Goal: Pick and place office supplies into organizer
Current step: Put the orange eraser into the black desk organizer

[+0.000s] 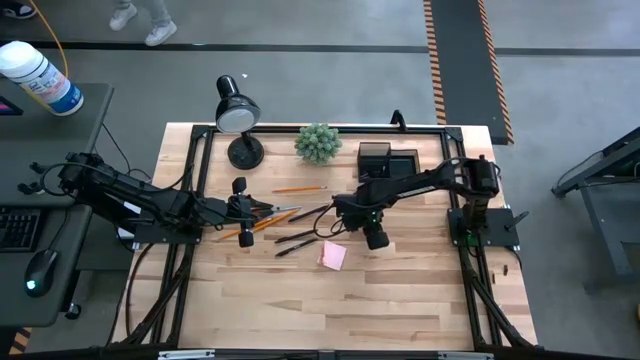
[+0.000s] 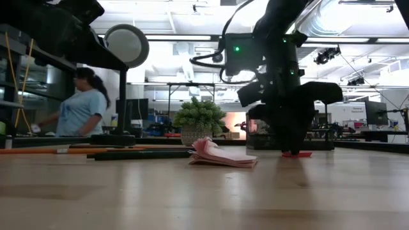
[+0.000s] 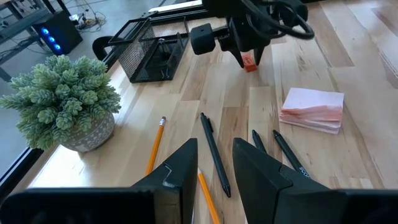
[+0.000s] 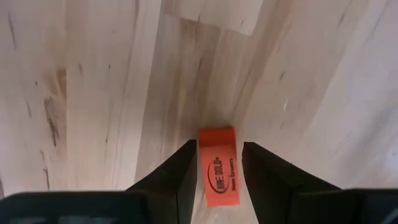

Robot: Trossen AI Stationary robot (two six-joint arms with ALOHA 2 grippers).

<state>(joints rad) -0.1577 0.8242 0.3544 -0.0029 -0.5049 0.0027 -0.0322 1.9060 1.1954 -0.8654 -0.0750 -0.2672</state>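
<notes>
The small red eraser [image 4: 221, 171] lies flat on the wood. My right gripper [image 4: 219, 144] points down over it, open, one finger close on each side; the low view shows the eraser [image 2: 297, 154] on the table beneath the fingers. My left gripper [image 3: 214, 177] is open and hovers over an orange pencil [image 3: 208, 199] among the pens [image 3: 214, 152] at centre left. The pink sticky-note pad [image 3: 313, 109] rests flat nearby. The black mesh organizer [image 1: 388, 160] stands at the far edge. A second pencil [image 1: 298, 189] lies apart. I cannot pick out the scissors.
A green plant ball in a pot [image 1: 318, 142] and a black desk lamp [image 1: 238, 115] stand along the far edge, left of the organizer. The near half of the table top [image 1: 330, 310] is bare wood. A person stands in the room beyond [image 2: 80, 108].
</notes>
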